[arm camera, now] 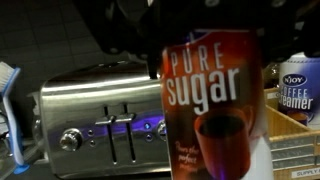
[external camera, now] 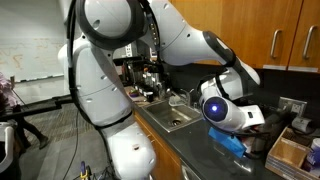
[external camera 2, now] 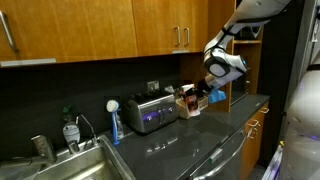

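The step in hand is judged to be a hold/carry phase: the sugar can (arm camera: pixel 215 100) is gripped from the side, at a slant, and is seen in an exterior view (external camera 2: pixel 190 102) at the back of the counter (external camera 2: pixel 215 140), just beside the toaster (external camera 2: pixel 152 112) and near a box (arm camera: pixel 292 135). Whether the sugar can's base is resting on the counter or is raised just clear cannot be told. Its bottom is cut off in the wrist view and is too small in the ext. views. The gripper (external camera 2: pixel 203 93) is clamped on the sugar can, w/ the jaws drawn in about its upper part. The fingertips are hidden in the wrist view, so the exact contact pts cannot be made out. The label is seen upright and facing the wrist camera, so the sugar can is judged to be held approx. vertical. Behind it the toaster is seen, w/ a brush (arm camera: pixel 10 110) at its far side and a creamer (arm camera: pixel 297 85) by the box. For any move from here a firm grip is called for, since the sugar can looks tall and smooth-sided and could slip. Clearance is also needed btwn it and the toaster on one side and the box and creamer on the other. The sink (external camera: pixel 170 118) lies well apart, further along the counter.
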Robot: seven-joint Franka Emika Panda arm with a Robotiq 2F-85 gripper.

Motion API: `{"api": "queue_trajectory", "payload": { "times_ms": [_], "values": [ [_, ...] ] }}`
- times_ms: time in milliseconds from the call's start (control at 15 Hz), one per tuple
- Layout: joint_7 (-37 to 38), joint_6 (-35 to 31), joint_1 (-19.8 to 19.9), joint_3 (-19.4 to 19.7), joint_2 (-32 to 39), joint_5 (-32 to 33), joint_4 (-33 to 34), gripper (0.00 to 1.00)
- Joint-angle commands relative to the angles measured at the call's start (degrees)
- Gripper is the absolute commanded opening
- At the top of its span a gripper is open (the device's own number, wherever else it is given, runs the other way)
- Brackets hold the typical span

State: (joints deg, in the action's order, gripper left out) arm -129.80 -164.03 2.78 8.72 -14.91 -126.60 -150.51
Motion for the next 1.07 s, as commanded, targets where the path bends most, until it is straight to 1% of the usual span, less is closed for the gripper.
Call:
{"api": "queue_trajectory", "payload": {
  "times_ms": [0,333,400,533,800,1000],
  "values": [
    [1.6,-1.4,-2.1,-0.9,-9.0,2.7,-5.8,0.56],
    [1.9,-2.5,-6.4,-2.9,-13.5,4.0,-11.1,0.56],
    [1.3,-3.2,-9.5,-1.9,-10.7,3.4,-8.4,0.56],
    [1.5,-4.0,-12.3,-2.6,-11.0,3.0,-8.8,0.56],
    [1.8,-6.1,-19.4,-3.0,-10.7,2.6,-8.7,0.56],
    [1.8,-7.7,-23.7,-3.2,-10.5,2.4,-8.7,0.56]
  ]
}}
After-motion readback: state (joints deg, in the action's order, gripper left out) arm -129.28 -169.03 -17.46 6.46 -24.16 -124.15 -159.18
